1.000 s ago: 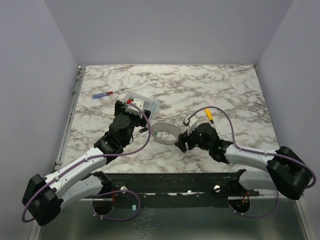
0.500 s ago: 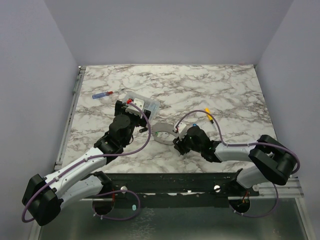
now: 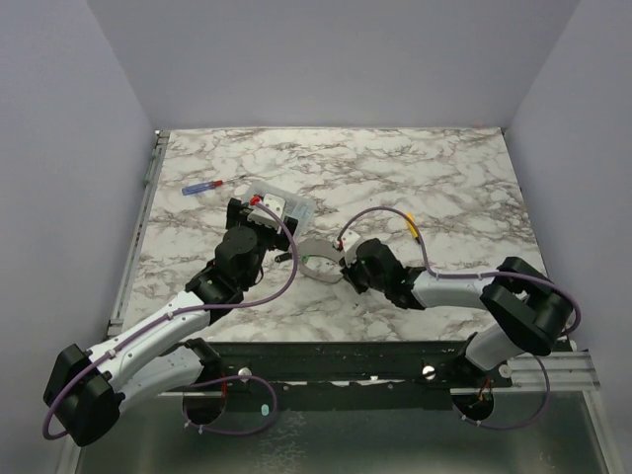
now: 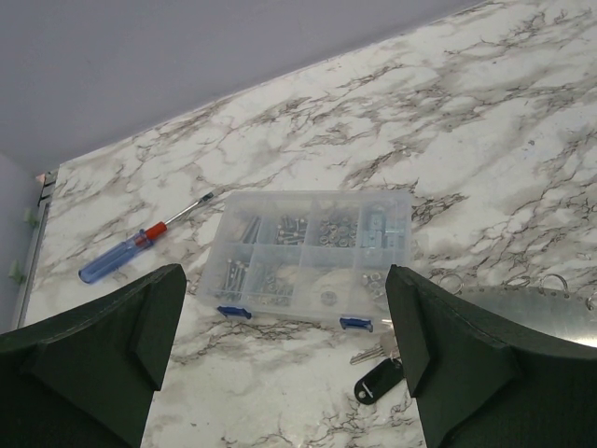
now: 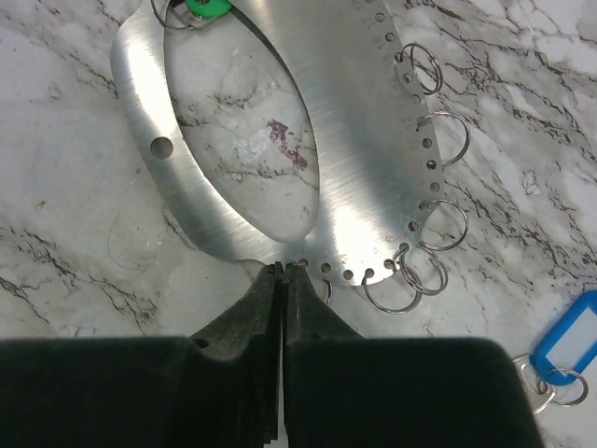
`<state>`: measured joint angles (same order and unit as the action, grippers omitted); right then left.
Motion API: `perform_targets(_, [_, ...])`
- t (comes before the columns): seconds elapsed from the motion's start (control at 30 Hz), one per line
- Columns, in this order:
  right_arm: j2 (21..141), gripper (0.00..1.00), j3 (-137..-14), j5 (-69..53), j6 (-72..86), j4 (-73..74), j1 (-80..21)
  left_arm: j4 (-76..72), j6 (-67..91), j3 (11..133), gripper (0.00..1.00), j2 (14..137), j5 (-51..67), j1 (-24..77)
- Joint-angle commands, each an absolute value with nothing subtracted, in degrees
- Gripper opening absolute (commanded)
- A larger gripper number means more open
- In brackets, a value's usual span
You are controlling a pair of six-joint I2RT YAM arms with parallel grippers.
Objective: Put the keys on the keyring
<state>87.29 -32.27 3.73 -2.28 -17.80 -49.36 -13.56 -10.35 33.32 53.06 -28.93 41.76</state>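
The keyring is a wide brushed-metal band bent into a loop, with a row of holes and several small split rings along its edge; it lies mid-table. My right gripper is shut, its tips pinched on the band's near rim. A green key tag hangs at the band's far end. A blue tag lies to the right, a yellow-handled tool behind the arm. My left gripper stands open above a silver key with a black tag.
A clear compartment box of screws sits just beyond the left gripper. A red-and-blue-handled screwdriver lies at the back left. The right arm's cable arcs over the table near the yellow-handled tool.
The right arm swung left toward the metal band and its jaws closed at the band's rim. The left arm stayed still and open.
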Motion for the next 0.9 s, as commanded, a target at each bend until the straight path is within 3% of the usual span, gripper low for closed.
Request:
perform_targets(0.0, [88.53, 0.08, -36.71, -1.19, 5.95, -14.24, -51.22, -12.94, -10.48, 35.07, 0.96, 52.38, -27.91, 42.10])
perform_targets(0.13, [89.88, 0.13, -41.14, -6.15, 16.81, -16.78, -52.73, -12.94, -10.71, 34.98, 0.96, 52.32, -28.12, 42.10])
perform_targets(0.33, [94.79, 0.35, -47.97, -11.43, 20.59, -12.96, -53.17, -12.92, -10.64, 34.98, 0.96, 52.29, -27.99, 42.11])
perform_targets(0.57, [89.91, 0.50, -48.08, -8.31, 5.73, -6.88, -53.17, -12.93, -10.70, 34.98, 0.96, 51.86, -28.12, 42.12])
perform_targets(0.87, [83.50, 0.52, -39.21, -7.20, -12.36, -5.52, -55.17, -12.92, -10.67, 35.02, 0.96, 51.76, -28.15, 42.07])
